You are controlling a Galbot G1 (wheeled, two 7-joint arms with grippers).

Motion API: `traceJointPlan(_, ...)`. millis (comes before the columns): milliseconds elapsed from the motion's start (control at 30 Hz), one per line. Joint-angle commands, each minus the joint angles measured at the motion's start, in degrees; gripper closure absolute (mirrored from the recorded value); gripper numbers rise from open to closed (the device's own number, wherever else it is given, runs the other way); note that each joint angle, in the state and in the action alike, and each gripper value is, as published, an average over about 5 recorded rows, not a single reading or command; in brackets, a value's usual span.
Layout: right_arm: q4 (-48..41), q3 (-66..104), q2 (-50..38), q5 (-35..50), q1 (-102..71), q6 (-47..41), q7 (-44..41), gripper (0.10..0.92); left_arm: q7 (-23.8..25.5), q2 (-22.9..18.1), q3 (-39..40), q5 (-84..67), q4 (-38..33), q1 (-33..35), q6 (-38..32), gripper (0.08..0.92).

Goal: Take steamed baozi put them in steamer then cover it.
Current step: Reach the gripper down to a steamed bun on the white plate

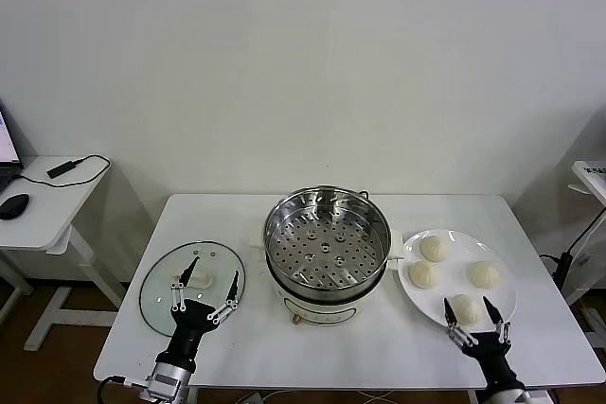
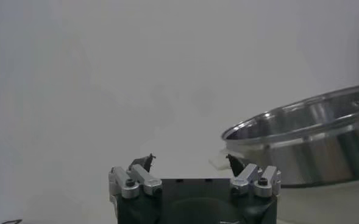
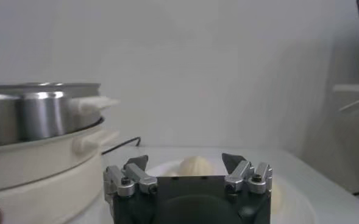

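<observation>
From the head camera, the steamer (image 1: 327, 245) stands uncovered mid-desk (image 1: 237, 338), four steamed baozi (image 1: 433, 249) on the white plate (image 1: 502, 311) to its right, the glass lid (image 1: 192, 287) to its left. The left gripper (image 1: 203, 286) reaches up over the lid, fingers wide and empty. The right gripper (image 1: 472, 310) sits at the plate's near edge, fingers spread and empty.

Left wrist camera: left gripper (image 2: 189, 161) splayed, steamer (image 2: 313, 143) beyond.

Right wrist camera: right gripper (image 3: 186, 161) parted, a baozi (image 3: 192, 165) ahead, the steamer (image 3: 42, 146) beside.
</observation>
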Motion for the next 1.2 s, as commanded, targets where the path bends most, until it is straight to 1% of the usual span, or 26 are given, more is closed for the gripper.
traceJointPlan(33,-4.5,-2.1,-6.2,3.7,17.8,-7.2,5.6,0.203,0.0,0.1,0.1,0.0,-0.2,0.0,0.1,0.177)
traceJointPlan(200,-13.2,-11.0,-12.0,11.0,36.9,-12.7,6.7,0.203,0.0,0.2,0.3,-0.1,-0.7,-0.2,0.1,0.177)
traceJointPlan(300,-20.9,-18.7,-13.8,14.2,49.4,-15.2,6.4,0.203,0.0,0.1,0.3,-0.2,-1.1,-0.3,0.1,0.177)
traceJointPlan(367,-26.8,-24.1,-14.7,16.5,57.3,-16.5,4.8,0.203,0.0,0.1,0.3,-0.2,-1.3,-0.2,0.1,0.177)
traceJointPlan(433,-31.5,-29.5,-15.9,18.8,63.2,-17.6,0.9,0.203,-0.1,0.1,0.3,-0.2,-1.6,-0.2,0.1,0.177)
traceJointPlan(500,-34.7,-34.9,-17.7,20.1,67.6,-19.3,-6.1,0.203,-0.1,0.1,0.3,-0.3,-1.7,-0.1,0.1,0.177)
traceJointPlan(567,-37.4,-40.5,-19.9,19.5,71.6,-21.5,-15.8,0.203,-0.1,0.1,0.2,-0.3,-1.9,-0.1,0.1,0.177)
traceJointPlan(633,-40.0,-45.3,-21.9,16.3,75.6,-24.0,-26.9,0.203,-0.1,0.1,0.1,-0.3,-2.1,-0.1,0.1,0.177)
traceJointPlan(733,-44.1,-52.8,-24.4,7.9,82.5,-26.2,-44.9,0.203,-0.1,0.0,0.1,-0.4,-2.3,-0.1,0.1,0.177)
traceJointPlan(833,-47.5,-60.0,-25.4,-1.4,89.0,-25.8,-62.2,0.203,-0.1,-0.1,0.1,-0.5,-2.3,-0.2,0.2,0.177)
traceJointPlan(900,-48.8,-63.0,-24.9,-8.3,92.2,-24.7,-70.9,0.203,-0.2,-0.2,0.2,-0.5,-2.4,-0.3,0.4,0.177)
traceJointPlan(1000,-49.4,-66.5,-23.3,-17.0,96.0,-23.3,-77.1,0.203,-0.2,-0.3,0.3,-0.5,-2.6,-0.4,0.6,0.177)
traceJointPlan(1200,-50.5,-71.1,-19.2,-28.1,99.7,-21.7,-82.9,0.203,-0.2,-0.2,0.3,-0.5,-3.3,-0.5,0.9,0.177)
